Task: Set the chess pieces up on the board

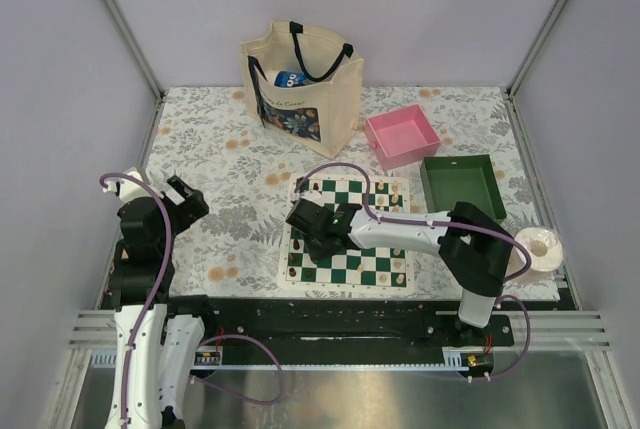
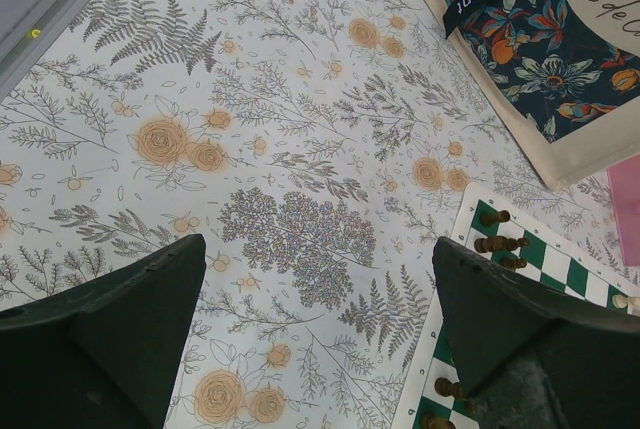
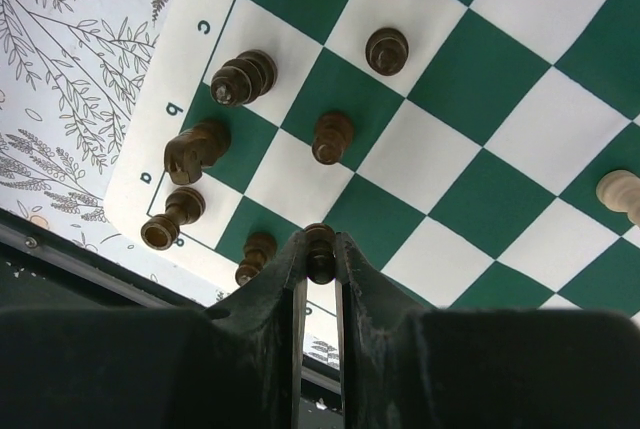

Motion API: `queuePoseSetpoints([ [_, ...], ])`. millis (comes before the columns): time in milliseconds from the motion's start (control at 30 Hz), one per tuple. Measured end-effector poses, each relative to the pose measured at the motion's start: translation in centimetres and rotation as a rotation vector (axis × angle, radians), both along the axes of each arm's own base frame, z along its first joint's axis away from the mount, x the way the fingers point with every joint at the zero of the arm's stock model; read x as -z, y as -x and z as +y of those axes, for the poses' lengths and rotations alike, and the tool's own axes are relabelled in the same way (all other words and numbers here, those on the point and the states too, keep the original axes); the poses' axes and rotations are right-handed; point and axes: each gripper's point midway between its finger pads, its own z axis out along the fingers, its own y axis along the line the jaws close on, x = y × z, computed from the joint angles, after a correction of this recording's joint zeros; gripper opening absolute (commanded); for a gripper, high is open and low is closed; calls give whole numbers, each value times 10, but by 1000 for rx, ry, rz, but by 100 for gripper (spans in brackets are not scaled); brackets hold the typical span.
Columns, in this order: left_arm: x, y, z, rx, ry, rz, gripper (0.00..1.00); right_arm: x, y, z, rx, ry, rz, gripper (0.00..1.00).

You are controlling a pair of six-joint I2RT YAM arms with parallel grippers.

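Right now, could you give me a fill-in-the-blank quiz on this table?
The right gripper is shut on a pawn that is ____, not cream.
The left gripper stands ____ over the cloth, holding nothing.
The tray nearest the bag is ____.
The board has white and ____ squares.
Missing words: dark; open; pink; green.

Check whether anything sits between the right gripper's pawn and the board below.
Nothing visible does. The right gripper pinches a dark pawn over the board; the nearest pawn stands beside the fingers, a second pawn ahead. The fingers hide the spot directly beneath.
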Motion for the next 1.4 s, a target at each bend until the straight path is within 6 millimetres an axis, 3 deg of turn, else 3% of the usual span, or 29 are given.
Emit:
queuePoseSetpoints([
  [700, 0, 0, 1, -4, 0, 0, 99, 17, -1, 13, -14, 24, 22, 18],
  [1133, 0, 0, 1, -3, 1, -1, 99, 14, -3, 19, -18, 2, 18, 18],
  [1400, 0, 0, 1, -3, 1, -1, 99, 17, -3, 18, -21, 11, 20, 26],
])
